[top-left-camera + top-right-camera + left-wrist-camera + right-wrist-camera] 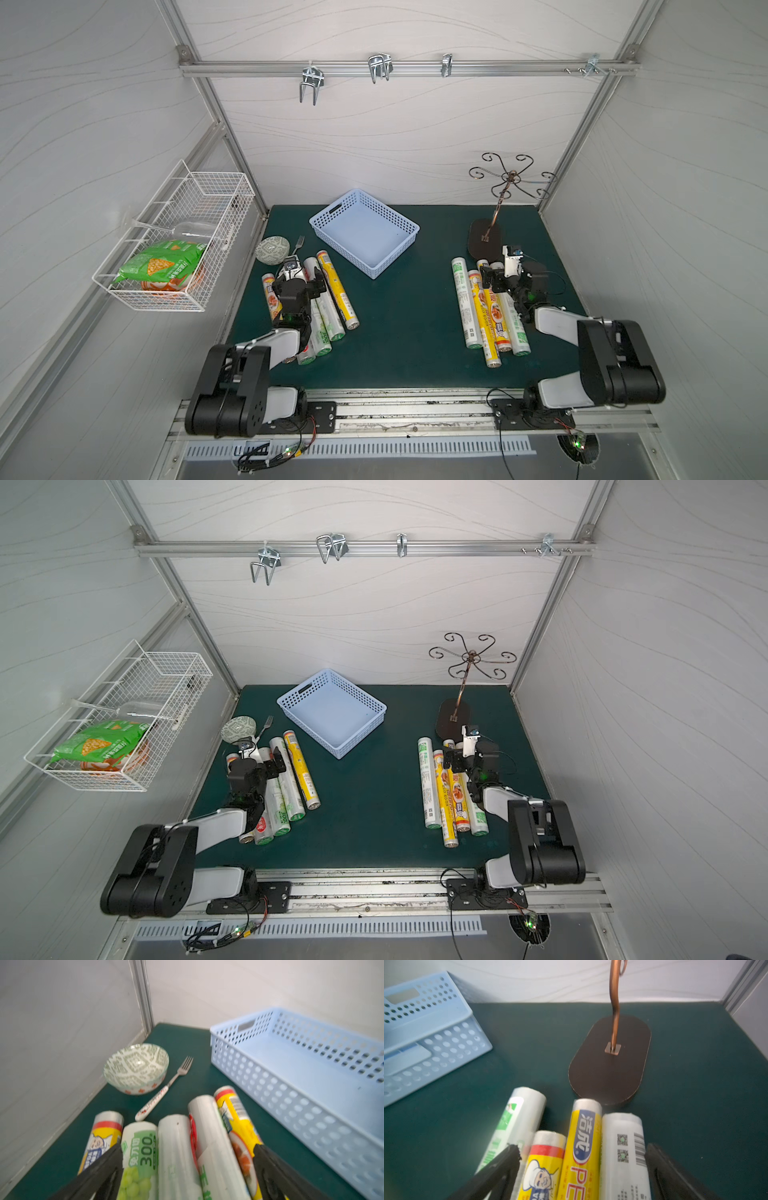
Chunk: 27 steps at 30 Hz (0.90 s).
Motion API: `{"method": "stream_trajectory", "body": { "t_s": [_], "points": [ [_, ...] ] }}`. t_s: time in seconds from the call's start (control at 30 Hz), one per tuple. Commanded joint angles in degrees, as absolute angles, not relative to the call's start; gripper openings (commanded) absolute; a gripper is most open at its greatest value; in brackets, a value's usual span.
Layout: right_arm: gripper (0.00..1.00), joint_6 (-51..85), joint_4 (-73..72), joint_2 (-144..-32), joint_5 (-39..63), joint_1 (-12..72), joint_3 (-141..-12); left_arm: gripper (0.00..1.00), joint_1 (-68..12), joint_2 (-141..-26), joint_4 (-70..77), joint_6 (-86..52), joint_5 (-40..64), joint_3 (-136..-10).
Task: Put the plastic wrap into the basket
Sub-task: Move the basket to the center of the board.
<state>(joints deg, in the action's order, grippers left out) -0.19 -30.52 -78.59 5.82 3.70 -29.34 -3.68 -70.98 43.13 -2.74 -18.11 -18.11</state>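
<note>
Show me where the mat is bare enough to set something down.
Bare: the wide mat strip between the left rolls and right rolls, nearer than the basket; also the mat between basket and stand base. The basket floor is empty. Crowded: bowl, fork and left rolls together; right rolls end beside the stand base.

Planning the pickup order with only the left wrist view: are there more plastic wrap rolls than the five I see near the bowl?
Observer: Yes, another group of plastic wrap rolls lies on the robot's right side.
Operator: Is one held there?
Observer: No, the right gripper hangs over them with jaws open, gripping none.
Operator: Anything crowding them?
Observer: A copper stand rests its dark base close to their far ends.
</note>
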Motion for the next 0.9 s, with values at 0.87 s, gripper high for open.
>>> {"method": "stream_trajectory", "body": {
  "t_s": [0.87],
  "points": [
    [0.99,24.9,23.8,-78.2,20.3,32.5,-61.6,1.0,-15.6,-73.2,-15.4,-33.7,-7.6,-56.8]
  ]
}}
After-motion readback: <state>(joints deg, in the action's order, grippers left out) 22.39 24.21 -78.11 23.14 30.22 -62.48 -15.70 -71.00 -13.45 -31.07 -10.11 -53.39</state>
